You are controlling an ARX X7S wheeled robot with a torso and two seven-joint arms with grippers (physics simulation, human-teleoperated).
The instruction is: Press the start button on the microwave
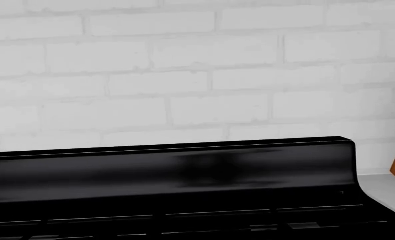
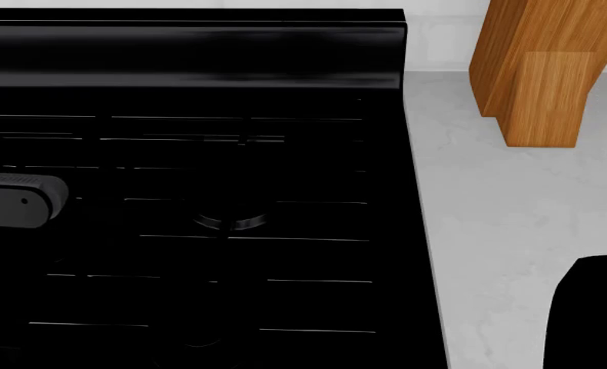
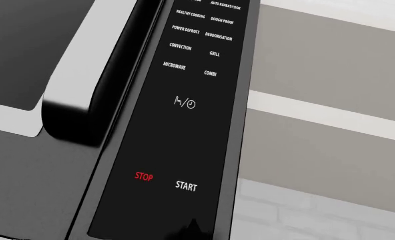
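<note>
A dark gripper tip (image 3: 192,227) sits just beside START button (image 3: 187,186).

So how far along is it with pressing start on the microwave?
Done: the right arm is up at the microwave's control panel, with the START label close in the right wrist view. In hand: a dark tip sits just short of START; contact isn't visible. Left: the press itself. The left arm hangs over the black stove, not involved.
</note>
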